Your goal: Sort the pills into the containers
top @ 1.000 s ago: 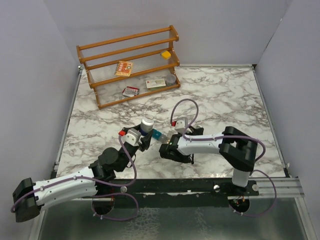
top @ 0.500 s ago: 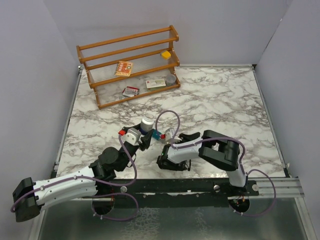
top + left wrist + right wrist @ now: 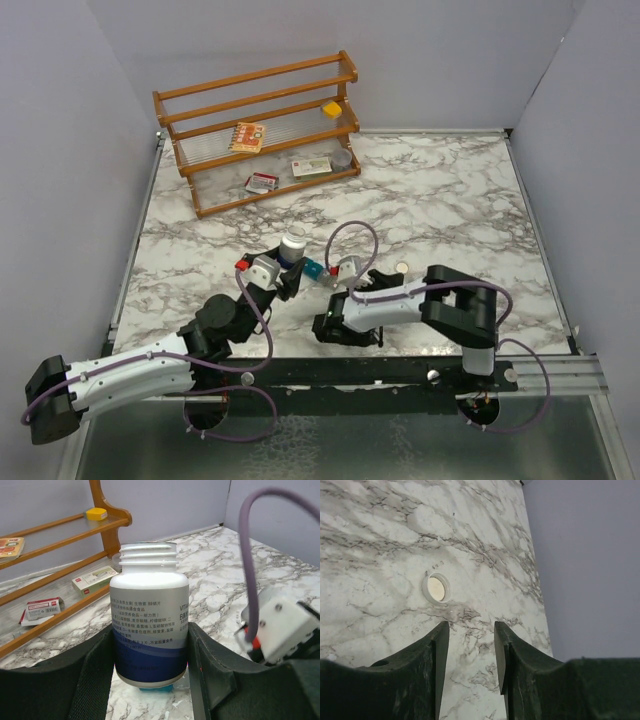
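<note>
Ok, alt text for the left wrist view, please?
An uncapped white-and-blue pill bottle stands upright, clamped between the black fingers of the left gripper, with something teal just beneath it. Behind, on the marble table, a wooden rack holds small boxes.

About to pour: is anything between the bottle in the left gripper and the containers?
Nothing visible. The uncapped bottle, held in the left gripper, has the teal containers showing directly under its base.

Three cameras, placed by the wooden rack [image 3: 258, 130].
Overhead looks down from behind the arm bases toward the rack. The left wrist view, close behind the left gripper [image 3: 149, 647] and bottle [image 3: 149, 605], also faces it. The right wrist view skims the marble table [image 3: 380, 545] right of the rack, sharing a round cap [image 3: 436, 588] with overhead.
</note>
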